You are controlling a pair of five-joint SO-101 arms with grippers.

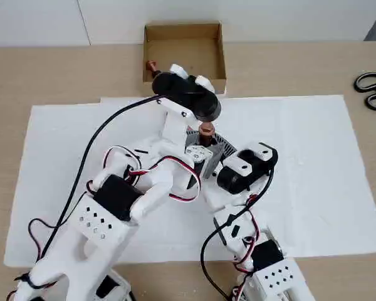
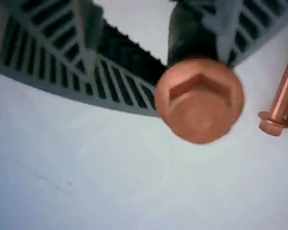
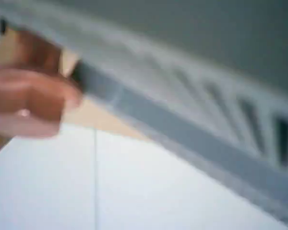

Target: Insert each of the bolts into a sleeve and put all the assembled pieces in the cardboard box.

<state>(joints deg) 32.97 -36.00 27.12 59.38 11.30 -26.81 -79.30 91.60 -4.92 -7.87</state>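
Bright, even light falls from overhead in the high view. The white paper sheet (image 1: 313, 188) is nearly washed out but shows no hard glare. The arms throw only faint, soft-edged shadows, darkest beneath the black motor housing (image 1: 194, 100) just toward 12 o'clock from centre. The cardboard box (image 1: 216, 47) at 12 o'clock holds mild shade inside its walls.

In the left wrist view the bolt head (image 2: 200, 100) sits too close to be in focus and carries a dull sheen. The lying bolt (image 2: 283, 91) is crisper.

The right wrist view is heavily blurred. A copper-coloured shape (image 3: 29, 96) and a grey slotted band (image 3: 192, 139) smear into streaks.

Left arm (image 1: 175, 119) fronts the cardboard box (image 1: 222, 59); paper's (image 1: 313, 175) right side free.
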